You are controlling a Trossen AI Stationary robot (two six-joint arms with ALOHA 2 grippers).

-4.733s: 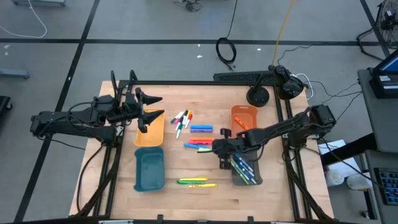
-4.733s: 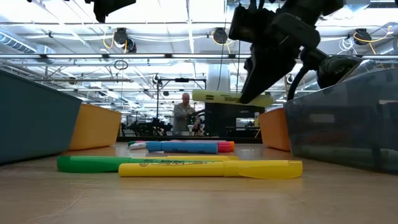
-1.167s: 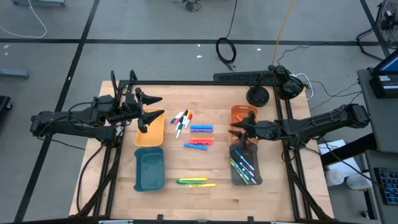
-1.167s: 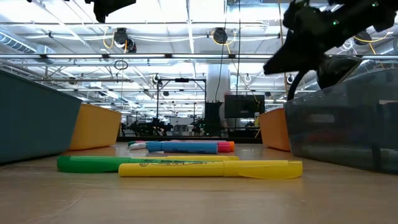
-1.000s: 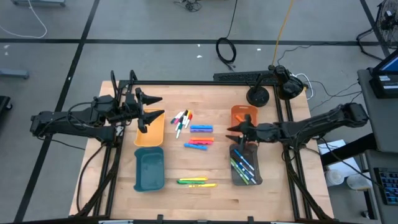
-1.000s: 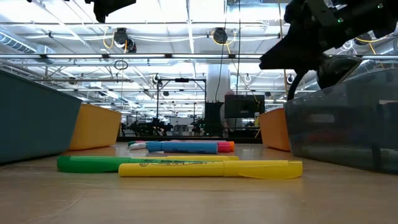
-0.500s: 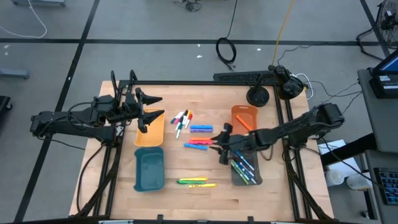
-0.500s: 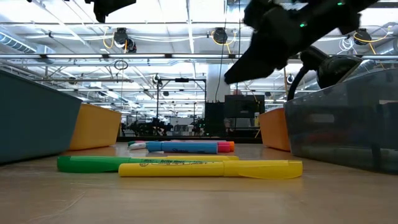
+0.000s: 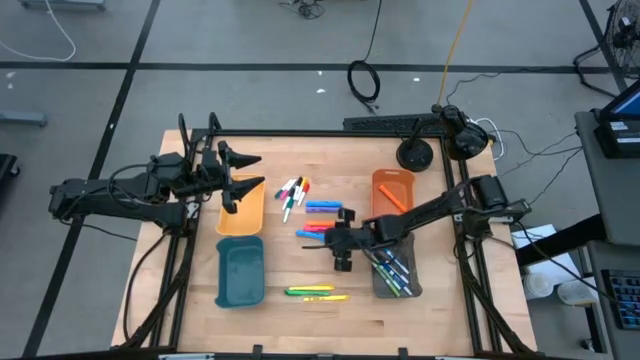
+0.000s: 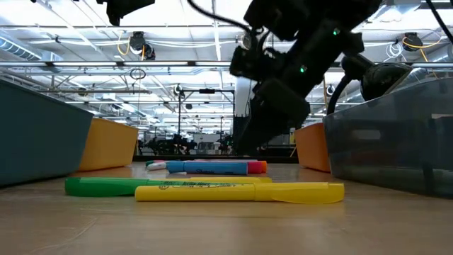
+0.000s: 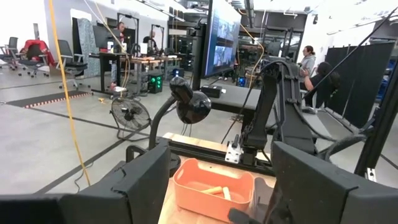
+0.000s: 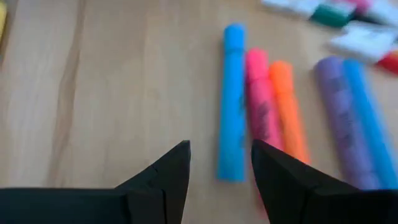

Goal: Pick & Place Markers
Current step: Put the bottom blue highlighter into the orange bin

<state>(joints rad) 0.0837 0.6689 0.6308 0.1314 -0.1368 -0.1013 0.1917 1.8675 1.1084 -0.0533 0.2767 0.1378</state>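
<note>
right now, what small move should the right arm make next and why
Probably lower straight down over the blue highlighter and close. The right gripper hovers with jaws open and empty, the highlighter's near end showing between them, the pink highlighter lying close beside it.

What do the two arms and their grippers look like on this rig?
Both arms are dark, black jointed links. The left gripper ends in two pointed black fingers. The right gripper has tapered black fingers with angular tips; small green lights glow on its housing in the low view.
</note>
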